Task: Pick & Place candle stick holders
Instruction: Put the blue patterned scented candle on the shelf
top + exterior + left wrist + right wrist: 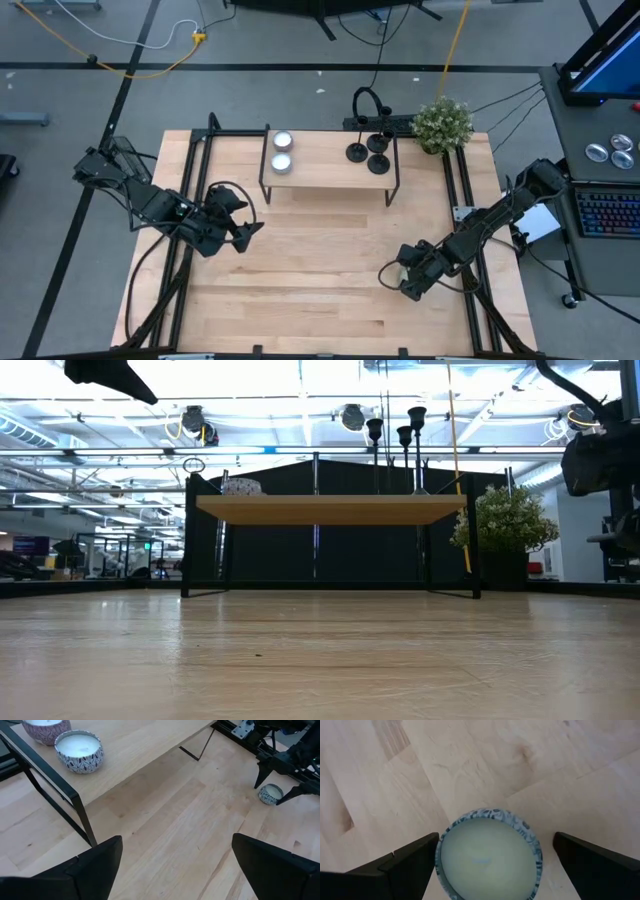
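Poising the right gripper (412, 278) over a small candle in a blue-patterned tin (490, 857) on the near right of the worktop (320, 270), jaws spread wide to either side of the tin and pinching nothing (whether brushing its wall, impossible to tell). Holding the left gripper (248, 222) above the left-centre of the worktop, jaws likewise spread and empty, facing the raised shelf (320, 172).

Leaving the three black candle stick holders (378, 165) untouched on the right end of that shelf, clustered close together, well apart from both grippers and just to the left of a small potted plant (442, 122). Sharing the shelf's left end: two more candles (282, 150).

Standing upright on flat disc bases, thin stems pointing straight up, long axis vertical, tops showing above the shelf board in the low view.

Judging by this, not yet starting the pick of any holder. Calling next, most likely, for keeping the right gripper down at the candle tin and closing its jaws on it.
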